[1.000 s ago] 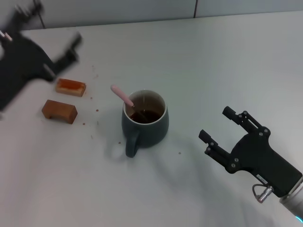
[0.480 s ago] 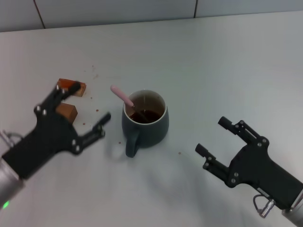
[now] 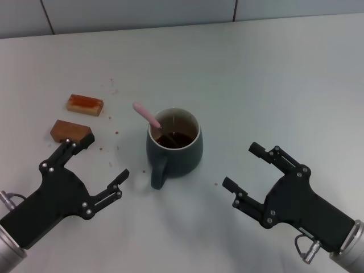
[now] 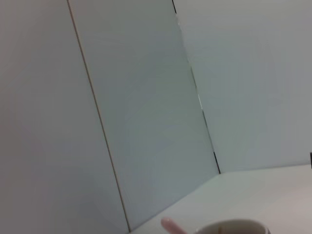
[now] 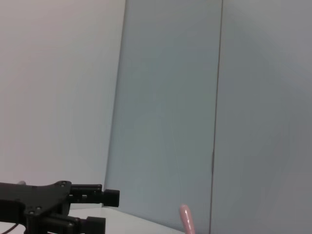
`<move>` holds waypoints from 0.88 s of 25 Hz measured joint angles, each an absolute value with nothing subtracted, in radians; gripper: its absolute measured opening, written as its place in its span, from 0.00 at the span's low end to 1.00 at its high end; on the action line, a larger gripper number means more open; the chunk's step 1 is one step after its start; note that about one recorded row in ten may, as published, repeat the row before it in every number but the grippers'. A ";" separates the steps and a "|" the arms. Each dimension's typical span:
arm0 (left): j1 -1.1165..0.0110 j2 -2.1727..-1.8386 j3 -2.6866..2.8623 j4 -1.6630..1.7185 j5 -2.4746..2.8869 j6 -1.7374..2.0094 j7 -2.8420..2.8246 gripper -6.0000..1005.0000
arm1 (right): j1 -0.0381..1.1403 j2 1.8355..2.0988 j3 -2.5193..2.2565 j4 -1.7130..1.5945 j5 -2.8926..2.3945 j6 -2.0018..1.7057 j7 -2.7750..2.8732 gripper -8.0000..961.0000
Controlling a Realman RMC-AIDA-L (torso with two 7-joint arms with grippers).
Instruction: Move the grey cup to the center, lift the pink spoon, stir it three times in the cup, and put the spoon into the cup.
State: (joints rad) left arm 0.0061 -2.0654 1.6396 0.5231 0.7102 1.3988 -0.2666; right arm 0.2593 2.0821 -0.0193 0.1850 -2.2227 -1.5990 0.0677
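Cup position: the grey cup (image 3: 173, 143) stands upright on the white table (image 3: 273, 79), near the middle of the head view, between the two grippers and touching neither. Its loop handle points toward the robot. The inside wall is pale cream and dark brown liquid fills the lower part.

Spoon position: the pink spoon (image 3: 147, 115) rests inside the cup. Its lower end is in the liquid, and its pink handle leans over the rim on the robot's left side, tilted up and away from the cup. The handle tip also shows in the left wrist view (image 4: 171, 226), just beside the cup rim (image 4: 233, 227), and in the right wrist view (image 5: 186, 218).

Left gripper (image 3: 95, 162): low over the table to the left of the cup, near it but apart. Its fingers are spread wide and hold nothing. It also appears at a distance in the right wrist view (image 5: 100, 209).

Right gripper (image 3: 243, 168): low over the table to the right of the cup, apart from it. Its fingers are likewise spread and hold nothing.

Other items: two brown rectangular blocks lie left of the cup, one nearer the robot (image 3: 70, 132) and one farther (image 3: 85, 104), with small brown crumbs (image 3: 111, 120) scattered around them.

Markings: no brand, label or writing can be read on any item.
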 joint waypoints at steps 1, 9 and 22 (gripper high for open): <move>0.001 -2.064 1.637 0.506 0.711 1.396 -0.267 0.86 | 0.261 2.082 -0.022 0.185 -2.223 -1.596 0.070 0.79; -0.035 -2.061 1.625 0.460 0.709 1.413 -0.277 0.86 | 0.276 2.080 -0.039 0.185 -2.223 -1.576 0.075 0.79; -0.044 -2.062 1.626 0.458 0.709 1.415 -0.278 0.86 | 0.287 2.080 -0.040 0.176 -2.223 -1.570 0.076 0.79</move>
